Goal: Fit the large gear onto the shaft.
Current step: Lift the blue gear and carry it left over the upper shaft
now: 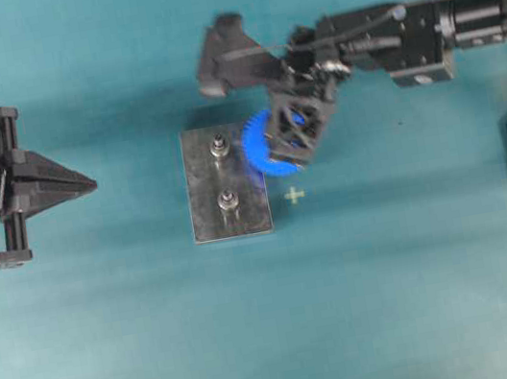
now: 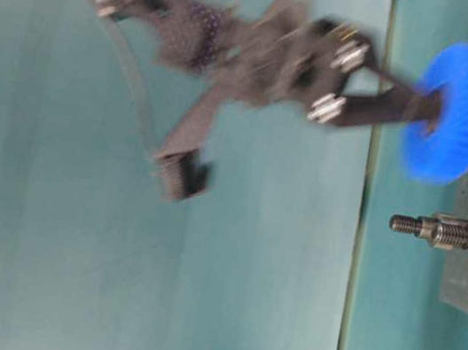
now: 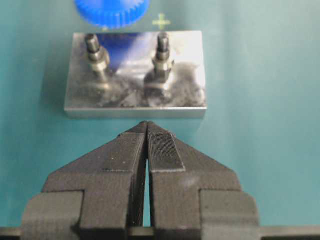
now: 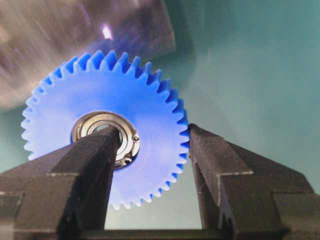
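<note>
The right gripper (image 4: 150,150) clamps the large gear (image 4: 105,132) from bore to rim, leaving teeth free beside the shaft (image 1: 219,146); the left gripper (image 3: 147,145), closed, waits clear.

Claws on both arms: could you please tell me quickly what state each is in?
Left claw: closed, holding nothing.
Right claw: closed on the large gear.
</note>
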